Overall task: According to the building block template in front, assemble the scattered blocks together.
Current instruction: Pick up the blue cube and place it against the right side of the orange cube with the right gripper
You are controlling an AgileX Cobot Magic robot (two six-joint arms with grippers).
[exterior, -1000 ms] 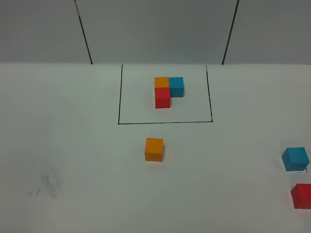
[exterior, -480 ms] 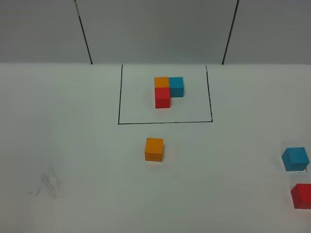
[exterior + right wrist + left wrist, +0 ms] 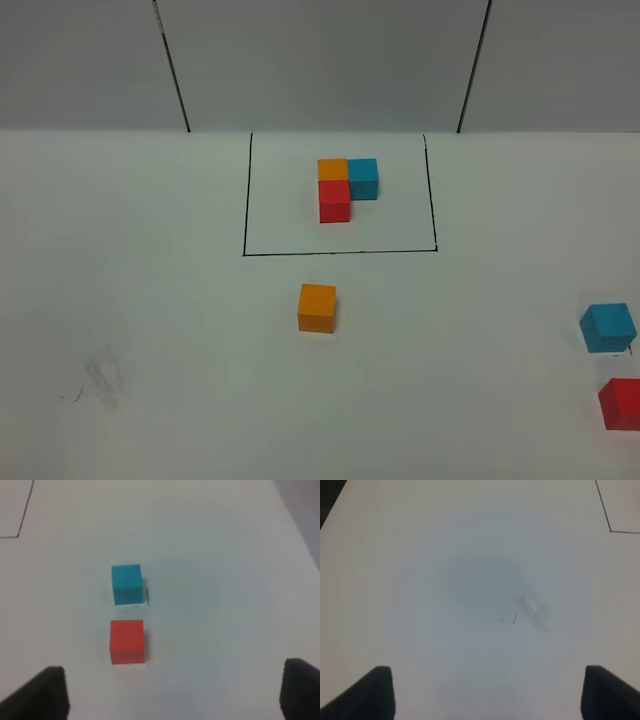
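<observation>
High overview — wrists downward, near table (image 3: pixel 150 300)

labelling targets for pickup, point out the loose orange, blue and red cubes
loose orange cube (image 3: pixel 317 307), exterior high view, top face near its front edge
loose blue cube (image 3: pixel 126 584), right wrist view, top face
loose red cube (image 3: pixel 127 641), right wrist view, top face

The orange cube (image 3: pixel 317 307), blue cube (image 3: pixel 607 328) and red cube (image 3: pixel 622 403) look matt and smooth, on a matt white table (image 3: pixel 150 300).
</observation>
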